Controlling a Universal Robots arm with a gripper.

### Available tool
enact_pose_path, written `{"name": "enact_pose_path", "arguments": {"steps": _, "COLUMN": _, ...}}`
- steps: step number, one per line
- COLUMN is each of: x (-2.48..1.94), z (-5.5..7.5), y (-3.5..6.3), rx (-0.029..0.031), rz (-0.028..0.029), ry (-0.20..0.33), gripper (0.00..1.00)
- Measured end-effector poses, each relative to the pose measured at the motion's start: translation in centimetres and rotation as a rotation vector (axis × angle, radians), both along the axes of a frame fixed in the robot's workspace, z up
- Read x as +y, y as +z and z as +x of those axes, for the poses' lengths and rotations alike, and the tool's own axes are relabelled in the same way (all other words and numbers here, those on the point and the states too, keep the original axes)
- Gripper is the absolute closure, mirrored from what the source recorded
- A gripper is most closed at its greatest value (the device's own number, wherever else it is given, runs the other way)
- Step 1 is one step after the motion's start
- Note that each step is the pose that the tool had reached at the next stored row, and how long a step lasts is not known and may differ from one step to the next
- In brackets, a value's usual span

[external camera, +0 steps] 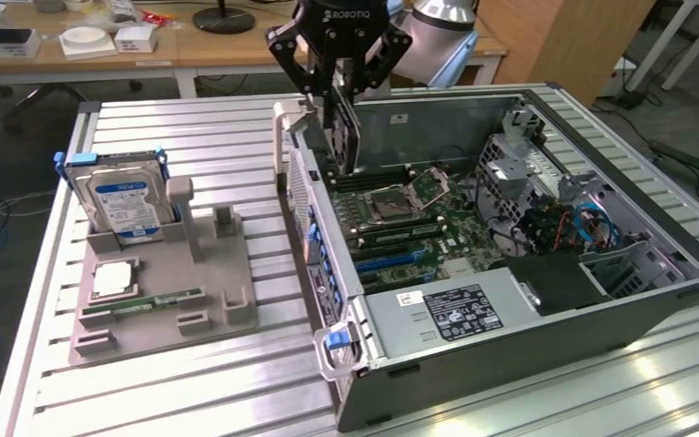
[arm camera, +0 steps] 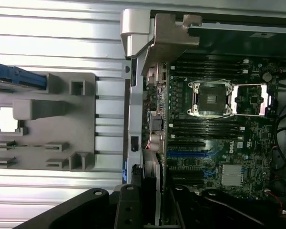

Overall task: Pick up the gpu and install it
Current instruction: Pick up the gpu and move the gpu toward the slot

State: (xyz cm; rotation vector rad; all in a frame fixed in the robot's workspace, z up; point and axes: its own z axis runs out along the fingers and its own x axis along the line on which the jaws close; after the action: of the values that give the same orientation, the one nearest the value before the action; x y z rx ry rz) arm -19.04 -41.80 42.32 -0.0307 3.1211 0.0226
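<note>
The gpu (external camera: 347, 137) is a thin dark card that hangs upright and edge-on from my gripper (external camera: 339, 89), whose fingers are shut on its top edge. It hovers over the far left corner of the open computer case (external camera: 641, 300), just inside the case's rear wall and above the motherboard (external camera: 447, 228). In the wrist view the gpu (arm camera: 158, 183) shows as a slim strip running down between my fingers (arm camera: 128, 207), left of the board's blue expansion slot (arm camera: 188, 153). Its lower edge is apart from the board.
A grey fixture tray (external camera: 204, 264) at the exterior view's left holds a blue-labelled hard drive (external camera: 125, 200), a processor chip (external camera: 113, 278) and a green memory stick (external camera: 156, 299). Inside the case are the open processor socket (external camera: 399, 196), power supply (external camera: 447, 314) and drive cage (external camera: 531, 173).
</note>
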Motion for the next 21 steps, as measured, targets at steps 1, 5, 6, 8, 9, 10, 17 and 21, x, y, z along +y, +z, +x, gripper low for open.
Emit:
{"name": "enact_pose_path", "arguments": {"steps": 1, "x": 0.00, "z": 0.2, "y": -0.01, "rx": -0.0001, "rz": 0.0001, "ry": 0.000, "gripper": 0.73}}
{"name": "enact_pose_path", "arguments": {"steps": 5, "x": 0.00, "z": 0.9, "y": -0.04, "rx": -0.0001, "rz": 0.0001, "ry": 0.000, "gripper": 0.73}}
{"name": "enact_pose_path", "arguments": {"steps": 6, "x": 0.00, "z": 1.1, "y": -0.04, "rx": -0.0001, "rz": 0.0001, "ry": 0.000, "gripper": 0.73}}
{"name": "enact_pose_path", "arguments": {"steps": 8, "x": 0.00, "z": 1.4, "y": -0.06, "rx": -0.0001, "rz": 0.0001, "ry": 0.000, "gripper": 0.73}}
{"name": "enact_pose_path", "arguments": {"steps": 9, "x": 0.00, "z": 1.6, "y": -0.06, "rx": -0.0001, "rz": 0.0001, "ry": 0.000, "gripper": 0.73}}
{"name": "enact_pose_path", "arguments": {"steps": 10, "x": 0.00, "z": 1.8, "y": -0.06, "rx": 0.0000, "rz": 0.0000, "ry": 0.000, "gripper": 0.73}}
{"name": "enact_pose_path", "arguments": {"steps": 17, "x": 0.00, "z": 3.0, "y": -0.10, "rx": 0.0000, "rz": 0.0000, "ry": 0.000, "gripper": 0.73}}
{"name": "enact_pose_path", "arguments": {"steps": 21, "x": 0.01, "z": 3.7, "y": -0.12, "rx": -0.0001, "rz": 0.0000, "ry": 0.000, "gripper": 0.73}}
